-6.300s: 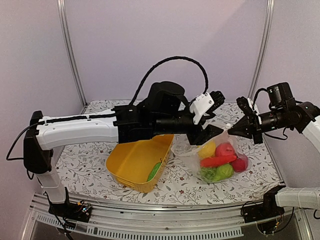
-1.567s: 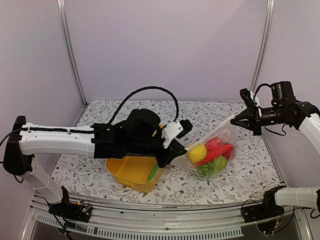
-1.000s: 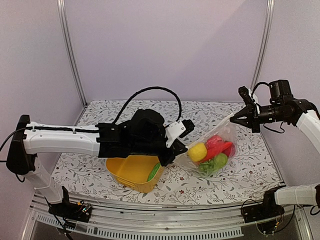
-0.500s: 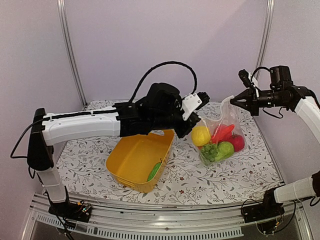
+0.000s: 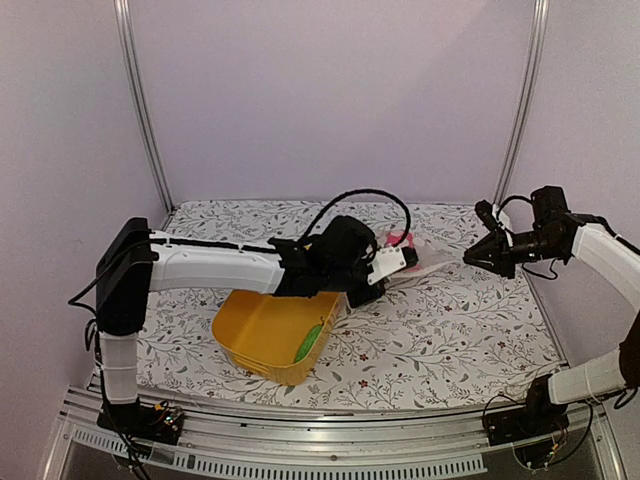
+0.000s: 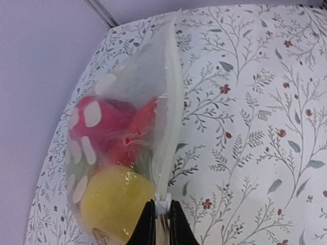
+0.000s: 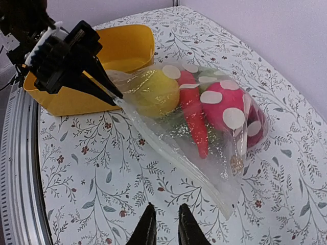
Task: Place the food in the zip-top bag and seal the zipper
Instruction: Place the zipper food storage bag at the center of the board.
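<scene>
Tablecloth [image 5: 450, 330] floral, walls [image 5: 330, 100] lilac, metal posts [image 5: 140, 100] at back corners. On cloth, bag [image 7: 168, 148] of food [image 7: 225, 109] beside basket [image 5: 265, 335], edge pinched by left gripper [image 6: 159, 224]. Near bag's corner, right gripper [image 7: 164, 227] slightly parted, empty.

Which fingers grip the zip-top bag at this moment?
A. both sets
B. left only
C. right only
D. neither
B: the left fingers pinch the edge of the zip-top bag, while the right fingers stand slightly apart, clear of the bag, with nothing between them.
</scene>
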